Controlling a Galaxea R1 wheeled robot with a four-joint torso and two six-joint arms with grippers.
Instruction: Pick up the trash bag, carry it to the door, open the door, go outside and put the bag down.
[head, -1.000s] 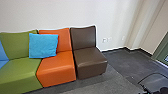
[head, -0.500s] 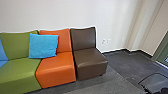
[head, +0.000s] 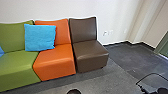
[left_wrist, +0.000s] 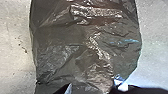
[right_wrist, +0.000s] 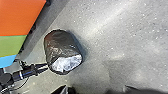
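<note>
Glistening, crinkled, rounded trash bag (left_wrist: 75, 50)

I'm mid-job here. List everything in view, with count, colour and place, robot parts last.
Trash bag: one, dark with white contents, at the left hand
Seats: green, orange, brown, one each, in a row along the wall
Pillow: one, bright blue, across the green and orange seats
Blue piece: one, cut off, left edge of head view
Wall: pale, behind the seats
Wall plates: at least two, pale, right of the brown seat
Floor: grey, around the seats
Frame: one, green, right edge of head view
Round thing: one, dark, bottom of head view, unidentifiable
Cable: one, black, lower right, probably the robot's
Left hand: one, dark, at the bag
</note>
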